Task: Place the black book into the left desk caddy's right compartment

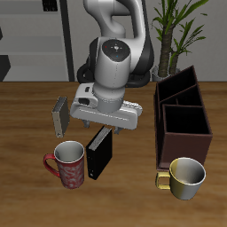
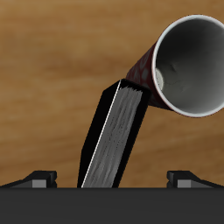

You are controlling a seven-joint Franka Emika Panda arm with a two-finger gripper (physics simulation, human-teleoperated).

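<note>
Yellow mug (image 1: 184, 175) nearest, end effector (image 1: 105, 129) over the black book (image 1: 98, 155)
Exterior: book stands on the desk (image 1: 27, 124) against the red mug (image 1: 67, 163), well apart from the caddy (image 1: 183, 119). Wrist: fingers straddle it pages-up, seemingly unclenched, presumably lining up a grasp

exterior: front, above, wide | wrist: close, facing down | shared: black book (image 1: 99, 154), red mug (image 1: 67, 165)

Legible text, labels, brands, numbers, signs — none found. Black book (image 1: 98, 156): cover plain, no title. Red mug (image 1: 67, 164) beside the black book: patterned, no lettering readable. Left desk caddy (image 1: 182, 115): unmarked — no label visible.
</note>
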